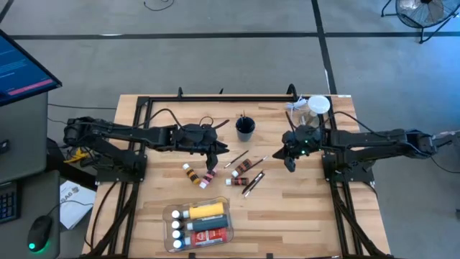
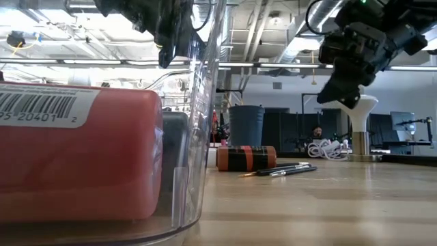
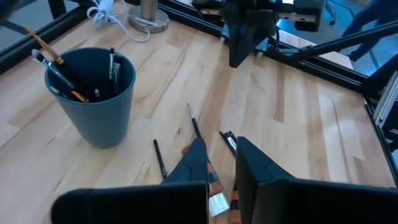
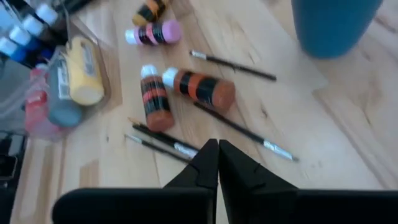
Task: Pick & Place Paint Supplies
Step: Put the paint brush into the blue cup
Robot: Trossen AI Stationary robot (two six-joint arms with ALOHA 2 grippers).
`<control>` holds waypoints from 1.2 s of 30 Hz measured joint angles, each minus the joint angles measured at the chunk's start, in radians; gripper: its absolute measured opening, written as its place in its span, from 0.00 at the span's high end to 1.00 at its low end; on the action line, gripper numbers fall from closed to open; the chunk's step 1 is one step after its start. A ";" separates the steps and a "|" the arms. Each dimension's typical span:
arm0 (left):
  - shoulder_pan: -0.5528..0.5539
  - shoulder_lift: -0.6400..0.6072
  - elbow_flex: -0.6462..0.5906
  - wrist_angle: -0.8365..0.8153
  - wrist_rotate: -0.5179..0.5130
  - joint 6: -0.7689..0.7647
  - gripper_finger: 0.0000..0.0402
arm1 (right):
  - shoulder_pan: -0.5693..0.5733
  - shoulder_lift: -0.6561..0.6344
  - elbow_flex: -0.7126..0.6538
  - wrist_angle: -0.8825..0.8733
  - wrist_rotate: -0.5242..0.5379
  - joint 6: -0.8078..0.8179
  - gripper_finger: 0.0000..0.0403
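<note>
Tabletop [image 1: 302, 216], wooden. Paint tubes [image 1: 241, 171] and thin brushes [image 1: 253, 184] lie loose mid-table; more bottles, one yellow [image 1: 205, 210], sit in a clear tray [image 1: 169, 213] at the near edge. Blue cup [image 1: 245, 128] holds brushes. Left gripper [image 1: 212, 165]: fingers together (empty), above a pink tube [image 1: 209, 178]. Right gripper [image 1: 290, 163]: fingers together, empty, raised beside the brushes.

Both arms reach inward over the table; left gripper [image 1: 211, 167] points slightly down, fingers together, right gripper [image 1: 290, 165] hangs pinched shut.

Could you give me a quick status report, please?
Both grippers shut, empty: left, right. Brushes and tubes loose on table. Nothing blocking.
</note>
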 joint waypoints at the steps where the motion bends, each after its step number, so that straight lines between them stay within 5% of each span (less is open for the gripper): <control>1: -0.001 0.000 0.000 0.000 0.000 -0.002 1.00 | -0.002 0.001 0.000 0.016 0.000 0.000 0.99; 5: -0.002 0.000 0.000 0.000 0.000 -0.004 1.00 | -0.004 0.001 0.001 0.108 0.000 0.048 0.99; 12: -0.002 0.000 0.000 0.000 0.000 -0.003 1.00 | -0.027 0.001 0.001 0.210 -0.005 0.675 0.99; 16: -0.002 0.000 0.000 0.000 0.000 -0.002 1.00 | -0.044 -0.001 0.001 0.213 -0.029 0.901 0.99; 21: -0.002 0.000 0.000 0.000 -0.001 -0.001 1.00 | -0.064 0.022 0.001 0.167 -0.162 1.212 0.99; 30: -0.002 0.000 0.000 0.000 0.000 0.000 1.00 | -0.095 0.207 0.001 0.023 -0.460 1.382 0.89; 36: -0.002 0.000 0.000 0.000 -0.001 0.000 1.00 | -0.158 0.311 0.002 0.081 -0.486 1.454 0.73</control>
